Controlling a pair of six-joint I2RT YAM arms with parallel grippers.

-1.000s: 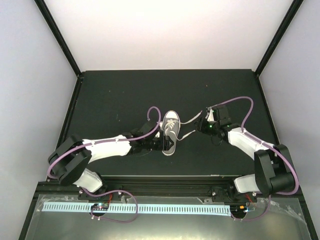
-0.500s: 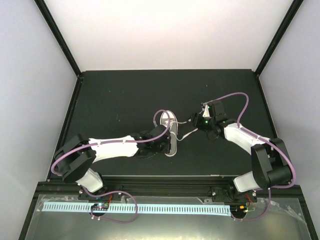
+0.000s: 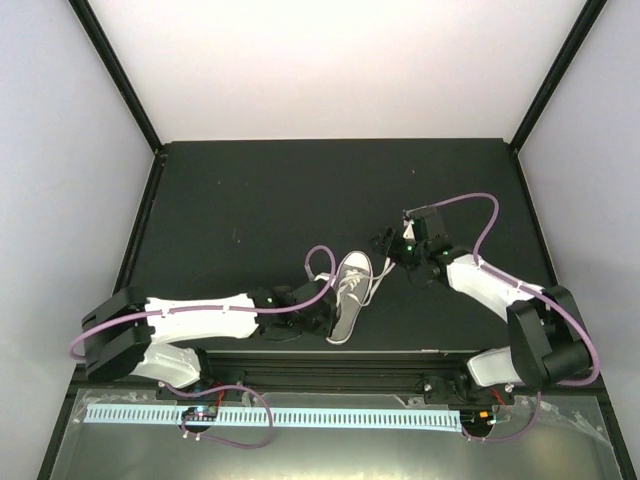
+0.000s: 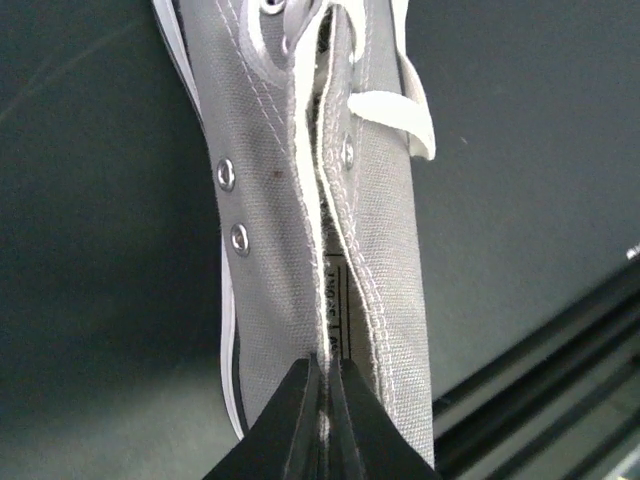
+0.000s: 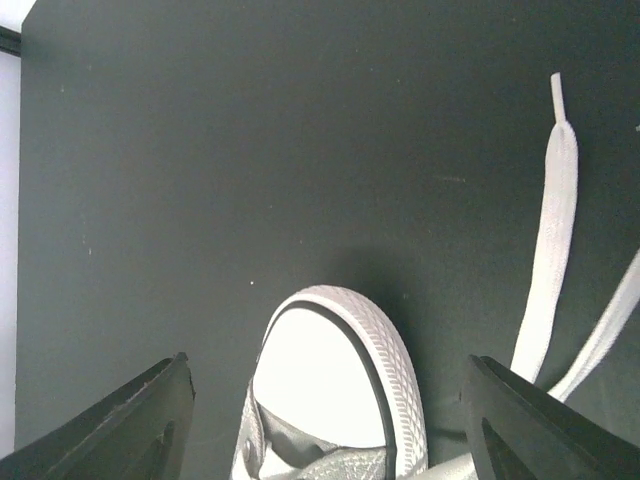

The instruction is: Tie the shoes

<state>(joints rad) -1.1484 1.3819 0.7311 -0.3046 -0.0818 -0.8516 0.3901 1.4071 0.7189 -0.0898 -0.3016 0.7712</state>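
Note:
The shoe [image 3: 349, 293], a small grey canvas sneaker with a white toe cap and sole, lies tilted on the black table, toe toward the back right. My left gripper [image 3: 327, 320] is at its heel end. In the left wrist view the left gripper [image 4: 326, 372] is shut on the thin canvas edge of the shoe's heel collar [image 4: 335, 300]. My right gripper [image 3: 384, 244] hovers open just beyond the toe. Seen from the right wrist, the toe cap [image 5: 318, 385] sits between its wide-apart fingers [image 5: 150, 415]. White laces [image 5: 555, 230] trail loose to the right.
The black table [image 3: 250, 200] is bounded by white walls at the back and sides. A black rail [image 3: 400, 355] runs along the near edge, close to the shoe's heel. The purple cable [image 3: 318, 262] of the left arm loops beside the shoe.
My left gripper closed on the shoe's heel and drew it toward the near edge, turning the toe to the back right. My right gripper opened wider and shifted slightly left.

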